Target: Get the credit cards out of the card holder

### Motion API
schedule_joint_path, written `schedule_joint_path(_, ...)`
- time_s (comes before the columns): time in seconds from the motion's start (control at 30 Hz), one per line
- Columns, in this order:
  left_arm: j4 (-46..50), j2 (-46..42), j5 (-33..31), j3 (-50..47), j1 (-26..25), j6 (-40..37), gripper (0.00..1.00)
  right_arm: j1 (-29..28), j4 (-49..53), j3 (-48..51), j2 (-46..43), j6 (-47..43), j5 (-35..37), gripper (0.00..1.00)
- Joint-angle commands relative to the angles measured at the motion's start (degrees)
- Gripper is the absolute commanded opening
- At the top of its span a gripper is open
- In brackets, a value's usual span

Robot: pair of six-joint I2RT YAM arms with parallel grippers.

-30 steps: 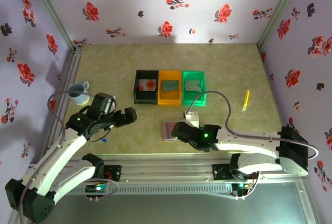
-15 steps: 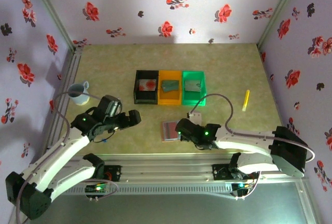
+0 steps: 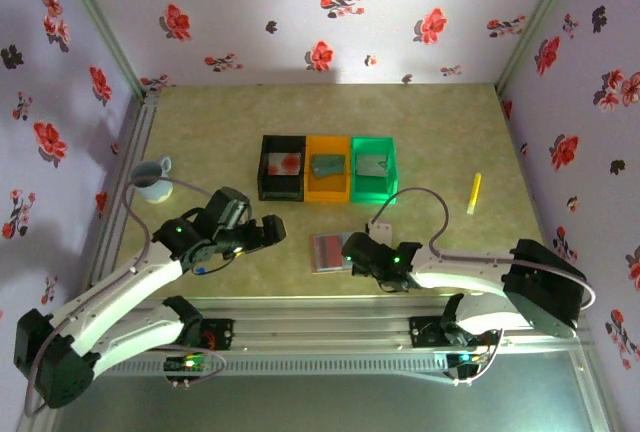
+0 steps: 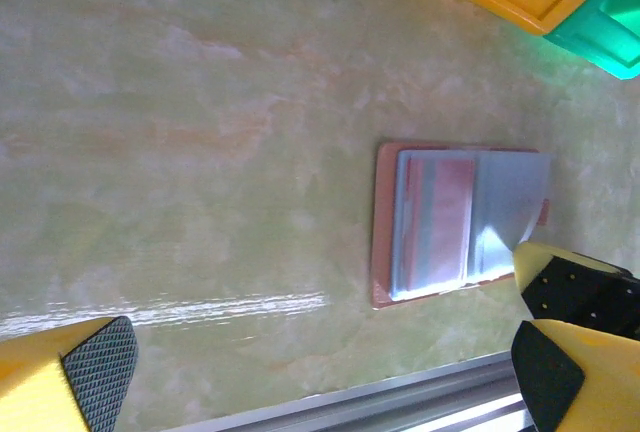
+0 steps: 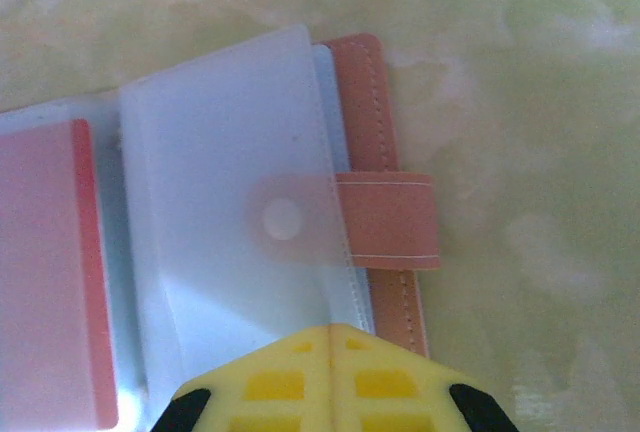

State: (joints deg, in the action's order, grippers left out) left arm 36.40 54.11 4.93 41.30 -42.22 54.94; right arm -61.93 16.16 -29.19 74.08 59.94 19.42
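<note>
- The card holder [image 3: 327, 251] lies open and flat on the bench [image 3: 440, 132], near its front edge and in front of the orange bin [image 3: 328, 189]. Its pinkish-tan cover faces down and its clear sleeves face up.
- The right gripper [image 5: 335, 337] is at the holder's right side. Its jaws are clenched tight together on the edge of a clear sleeve [image 5: 230, 182], and in the left wrist view that sleeve's corner is drawn up to the tips.
- The sleeve lies over the snap tab [image 5: 390, 219], which folds in from the stitched cover edge.
- A pinkish card [image 5: 45, 282] sits inside the next sleeve along.
- The left gripper [image 3: 272, 232] hangs just left of the holder, apart from it, with its jaws released wide and nothing between them.
- A black bin [image 3: 266, 167], the orange bin and a green bin [image 3: 388, 187] stand touching in a row mid-bench.
- A pale credit card [image 3: 285, 163] with a red blotch lies in the black bin.
- A small cup [image 3: 150, 180] stands far left, and a yellow stick [image 3: 475, 192] lies to the right.
</note>
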Motion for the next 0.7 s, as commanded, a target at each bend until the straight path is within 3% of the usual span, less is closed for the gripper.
schedule_joint_path(0.0,-4.47,1.25,-0.53,-1.18,-1.75,3.14,1.00,0.37,-2.37,2.10,0.10,2.08,0.58,0.00)
schedule_joint_path(0.67,-23.00,17.61,2.20,0.99,-11.56,9.52,0.97,0.41,-5.09,5.75,-2.04,3.77,0.09,0.00)
